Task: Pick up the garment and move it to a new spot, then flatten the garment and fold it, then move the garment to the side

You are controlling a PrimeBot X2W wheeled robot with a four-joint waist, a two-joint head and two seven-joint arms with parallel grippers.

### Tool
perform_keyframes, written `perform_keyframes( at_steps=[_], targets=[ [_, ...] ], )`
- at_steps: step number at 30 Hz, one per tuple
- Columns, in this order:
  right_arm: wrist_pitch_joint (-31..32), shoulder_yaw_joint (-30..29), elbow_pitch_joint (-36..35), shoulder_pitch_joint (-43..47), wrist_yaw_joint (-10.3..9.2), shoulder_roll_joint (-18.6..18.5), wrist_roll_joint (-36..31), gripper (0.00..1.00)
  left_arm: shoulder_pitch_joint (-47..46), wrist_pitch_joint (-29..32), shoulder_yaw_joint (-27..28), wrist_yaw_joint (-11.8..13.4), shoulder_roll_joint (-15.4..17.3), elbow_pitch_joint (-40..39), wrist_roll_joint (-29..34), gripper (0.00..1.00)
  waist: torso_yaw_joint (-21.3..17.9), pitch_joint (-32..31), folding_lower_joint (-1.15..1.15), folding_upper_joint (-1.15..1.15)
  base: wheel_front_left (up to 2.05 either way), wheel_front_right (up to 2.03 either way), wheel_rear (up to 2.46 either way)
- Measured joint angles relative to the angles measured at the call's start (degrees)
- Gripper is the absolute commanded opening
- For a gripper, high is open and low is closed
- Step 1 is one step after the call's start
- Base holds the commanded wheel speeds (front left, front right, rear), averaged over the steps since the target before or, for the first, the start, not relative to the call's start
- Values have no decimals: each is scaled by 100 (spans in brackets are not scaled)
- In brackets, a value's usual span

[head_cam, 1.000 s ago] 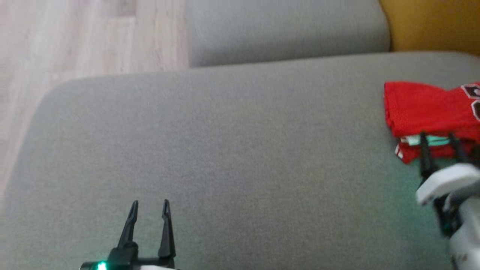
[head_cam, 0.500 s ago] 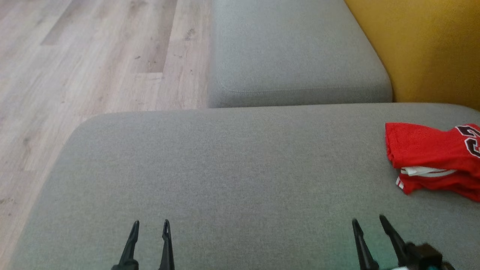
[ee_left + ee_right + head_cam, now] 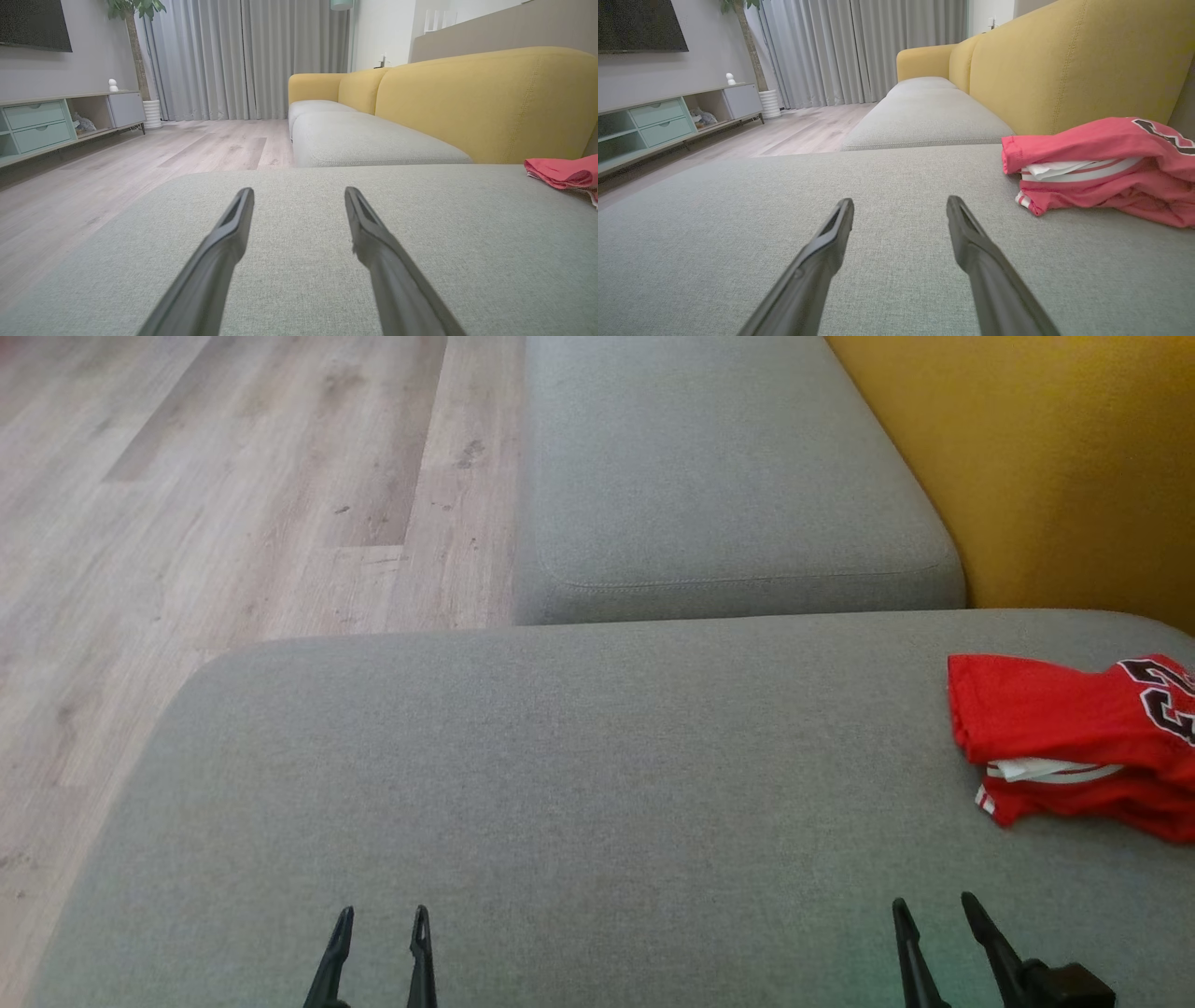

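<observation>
Your left fingers (image 3: 336, 952) and right fingers (image 3: 908, 952) both hover released over the grey cushion (image 3: 560, 756); the folded red garment (image 3: 1046, 719) lies apart.

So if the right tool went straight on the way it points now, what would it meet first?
Probably only the cushion itself: the right tool points low along it, toward its far edge. The garment lies right of that line. How high the tool rides is unclear.

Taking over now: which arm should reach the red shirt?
Right. The right pincer, open, sits nearest the shirt on the right of the cushion; the left pincer is far across it.
</observation>
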Motion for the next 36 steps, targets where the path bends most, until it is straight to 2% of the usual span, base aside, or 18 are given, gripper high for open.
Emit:
perform_keyframes(
  at_steps=[4, 5, 10, 36],
  targets=[
    [0, -15, -24, 42, 0, 4, 0, 100, 0, 0, -1, 1, 0, 9, 63, 100, -29, -15, 0, 0, 0, 0, 0],
    [1, -10, 37, 44, -1, 4, 1, 0, 2, 5, -1, 2, 0, 64, 56, 0, -30, -16, 0, 0, 0, 0, 0],
    [37, 0, 434, 244, -1, 13, 68, 0, 215, 65, 19, 1, 8, 416, -29, 0, -34, 2, 0, 0, 0, 0, 0],
    [437, -178, 339, -8, -1, 20, 1793, 0, -36, 476, 318, -259, 2, 436, -1740, 0, -62, 277, 1, 0, 0, 0, 0]
  ],
)
